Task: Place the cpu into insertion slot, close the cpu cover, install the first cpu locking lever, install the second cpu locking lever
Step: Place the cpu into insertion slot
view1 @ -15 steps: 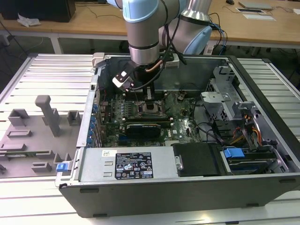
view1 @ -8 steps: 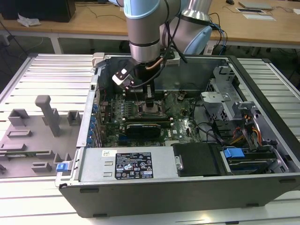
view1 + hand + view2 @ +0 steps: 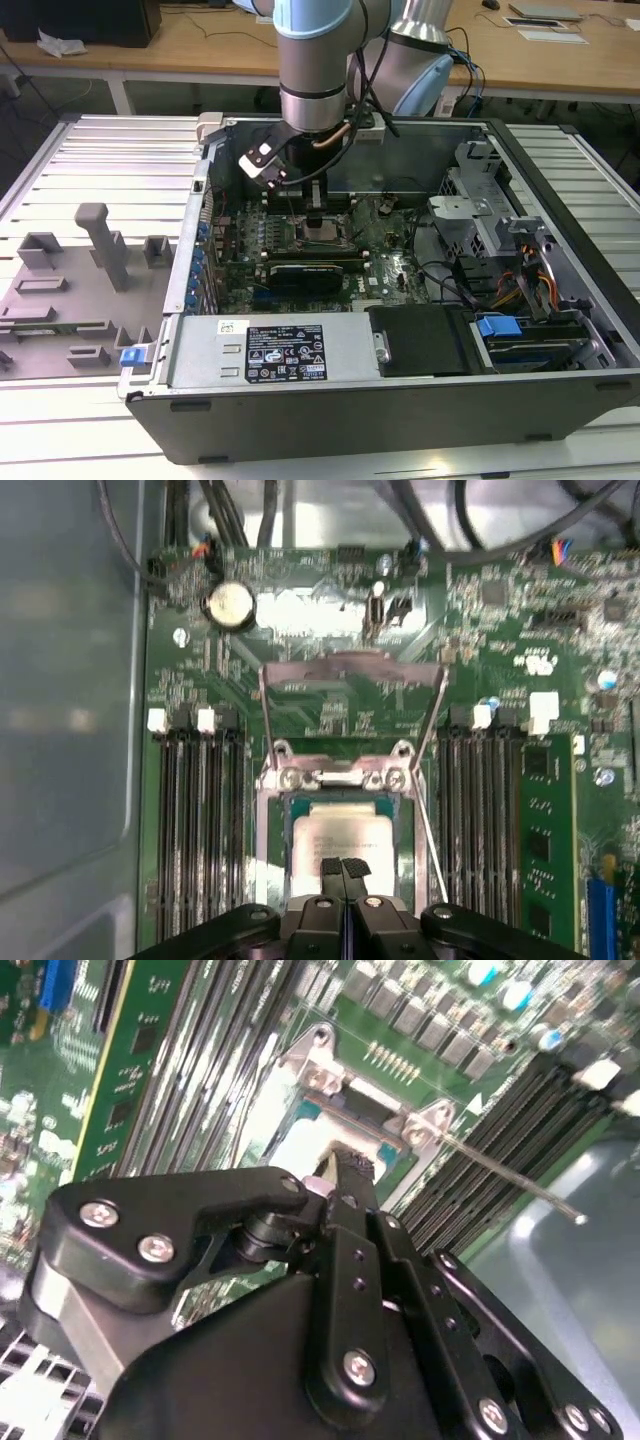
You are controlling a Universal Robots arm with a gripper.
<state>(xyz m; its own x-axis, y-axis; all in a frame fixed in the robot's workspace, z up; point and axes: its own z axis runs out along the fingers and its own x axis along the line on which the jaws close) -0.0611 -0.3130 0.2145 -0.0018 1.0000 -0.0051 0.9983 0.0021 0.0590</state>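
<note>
The cpu (image 3: 335,832), a silvery-grey square, lies flat in the insertion slot (image 3: 268,852) on the green motherboard. The cpu cover (image 3: 350,664), a thin metal frame, stands swung up behind the slot on its hinge. A thin wire locking lever (image 3: 430,830) runs along one side of the slot, and in the second wrist view the lever (image 3: 510,1182) sticks out raised. My gripper (image 3: 343,866) is shut, its fingertips pressed together directly over the cpu's near edge with nothing between them. In the exterior view the gripper (image 3: 314,212) hangs over the slot (image 3: 322,233) inside the open computer case.
Rows of black memory slots (image 3: 195,820) flank the socket on both sides. A black graphics card (image 3: 305,272) lies in front of the socket in the exterior view. The case walls (image 3: 400,395), drive cage (image 3: 470,215) and cables (image 3: 520,280) surround the board. Grey fixtures (image 3: 100,245) stand on the exterior view's left.
</note>
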